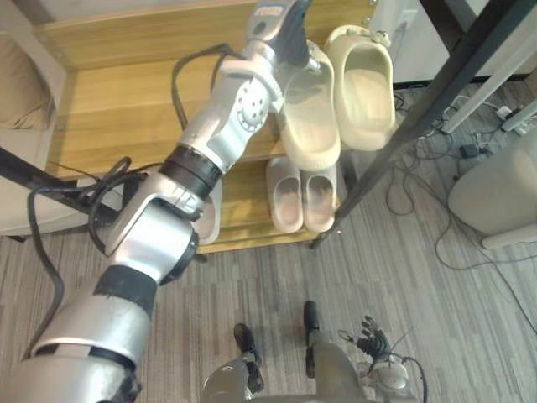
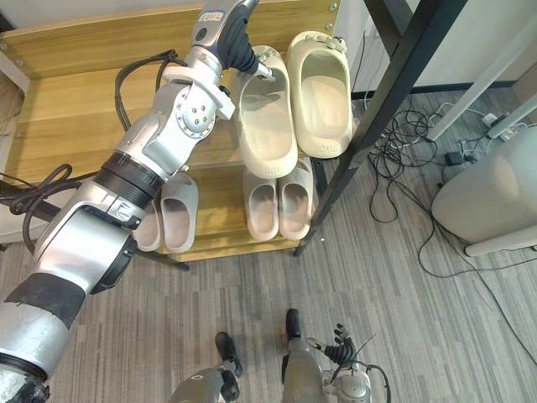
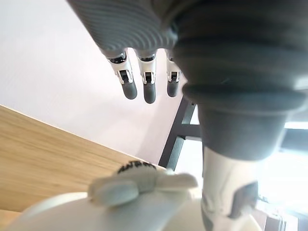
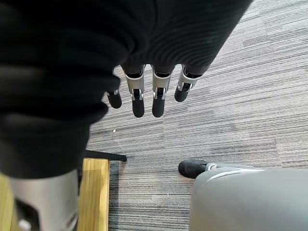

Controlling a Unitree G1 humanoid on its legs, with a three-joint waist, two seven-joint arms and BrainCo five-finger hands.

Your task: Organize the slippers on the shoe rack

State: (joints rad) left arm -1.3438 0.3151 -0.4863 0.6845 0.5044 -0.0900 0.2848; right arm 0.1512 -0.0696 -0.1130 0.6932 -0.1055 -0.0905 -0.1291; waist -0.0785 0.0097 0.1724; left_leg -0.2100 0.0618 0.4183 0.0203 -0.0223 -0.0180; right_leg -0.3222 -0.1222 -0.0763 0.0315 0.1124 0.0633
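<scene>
Two cream slippers lie side by side on the top shelf of the wooden shoe rack (image 2: 75, 109): the left slipper (image 2: 267, 122) and the right slipper (image 2: 319, 88). My left hand (image 2: 233, 38) reaches over the toe end of the left slipper (image 3: 139, 185). Its fingers (image 3: 149, 89) are straight and open above that slipper, and the thumb rests near the slipper's strap. On the lower shelf stand a beige pair (image 2: 277, 201) and a grey pair (image 2: 168, 214). My right hand (image 2: 340, 344) hangs low over the floor with relaxed, open fingers (image 4: 144, 101).
A black metal post (image 1: 419, 109) slants past the rack's right end. Cables (image 1: 424, 155) lie on the grey floor beside it, and a pale rounded bin (image 1: 495, 193) stands at the right. A beige cushion (image 1: 21, 84) sits left of the rack.
</scene>
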